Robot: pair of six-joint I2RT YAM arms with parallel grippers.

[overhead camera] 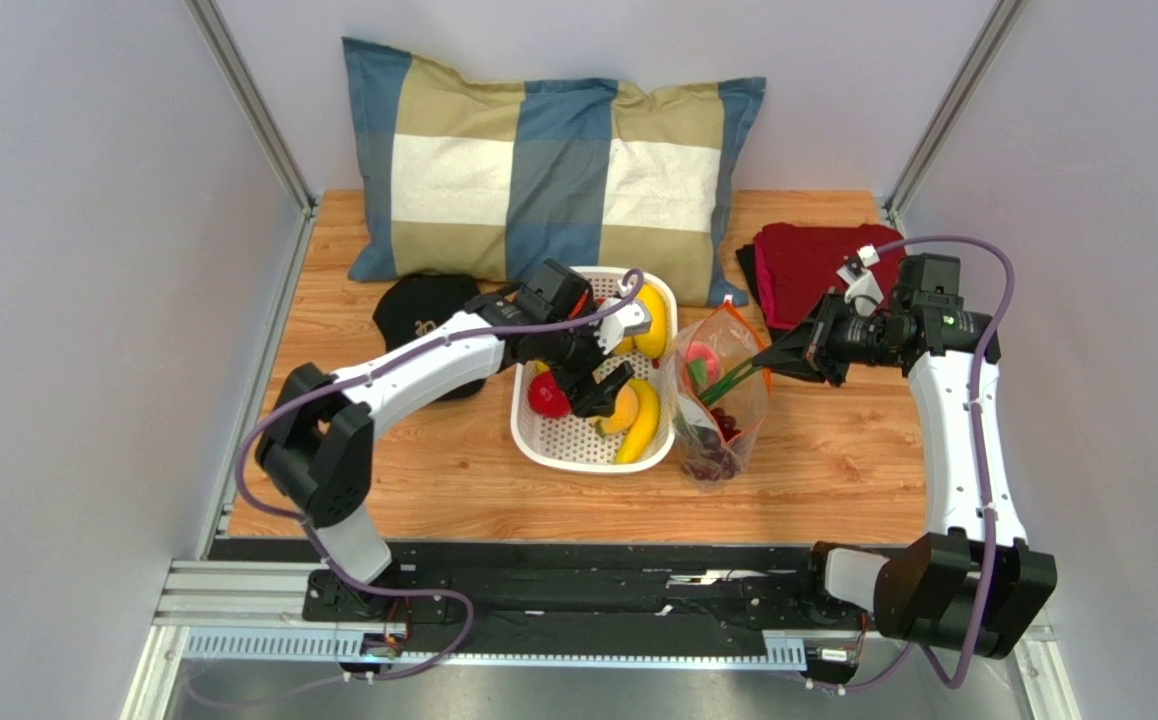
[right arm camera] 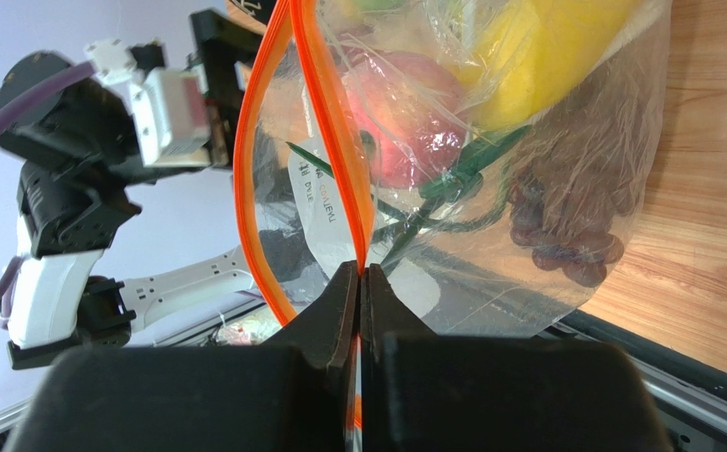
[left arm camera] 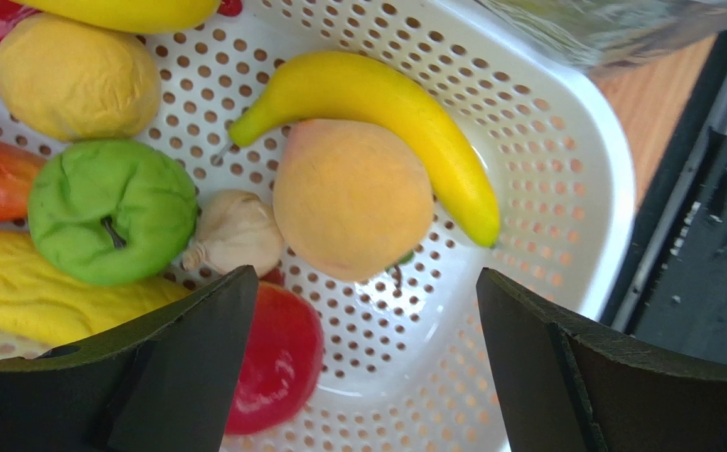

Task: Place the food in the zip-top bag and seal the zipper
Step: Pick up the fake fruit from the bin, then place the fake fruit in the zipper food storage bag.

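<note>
fruit lies in two places: a peach (left arm camera: pixel 353 198), banana (left arm camera: pixel 386 104), green apple (left arm camera: pixel 113 212) and garlic bulb (left arm camera: pixel 235 231) sit in the white basket (left arm camera: pixel 584 160), while grapes (right arm camera: pixel 565 240) and scallions (right arm camera: pixel 471 169) are inside the zip-top bag (overhead camera: pixel 720 413) standing just right of it on the worktop (overhead camera: pixel 841 465). the left pincer (left arm camera: pixel 363 282) hangs over the peach, jaws wide apart and holding nothing. the right pincer (right arm camera: pixel 360 273) is clamped on the orange zipper (right arm camera: pixel 263 141) at the bag's gaping mouth.

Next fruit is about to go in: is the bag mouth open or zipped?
Open. In the right wrist view the zipper has its two orange strips bowed apart; the right gripper is shut on just one.
</note>
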